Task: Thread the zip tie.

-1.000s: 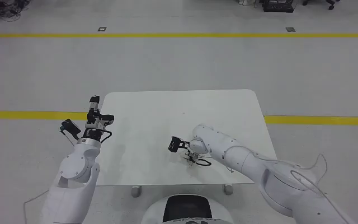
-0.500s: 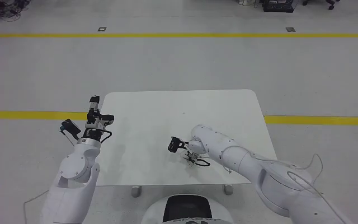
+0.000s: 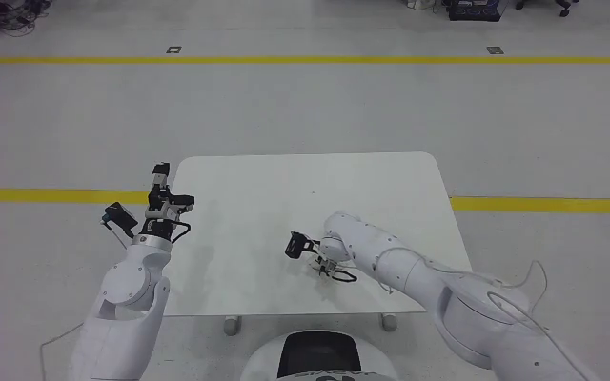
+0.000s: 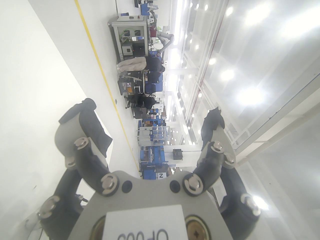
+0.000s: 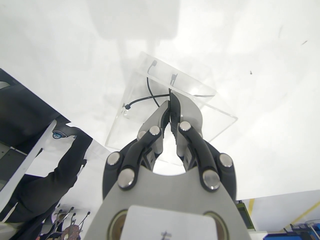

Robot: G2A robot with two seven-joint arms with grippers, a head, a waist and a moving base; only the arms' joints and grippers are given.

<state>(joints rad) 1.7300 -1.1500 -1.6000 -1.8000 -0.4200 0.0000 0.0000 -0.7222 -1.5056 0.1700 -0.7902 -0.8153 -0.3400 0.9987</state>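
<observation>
Black zip tie point(image 5: 143, 99) lies looped over a clear plastic block point(image 5: 190, 83) close to the near edge of the desk point(image 3: 286, 190). The right gripper point(image 5: 170, 101) is clenched on one strand. The left gripper point(image 4: 150, 108) is at the desk's left edge, fingers spread wide, holding nothing.

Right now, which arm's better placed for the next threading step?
Right. The right gripper is shut on the zip tie over the clear plate; the left gripper hangs open and empty by the left edge of the table.
</observation>
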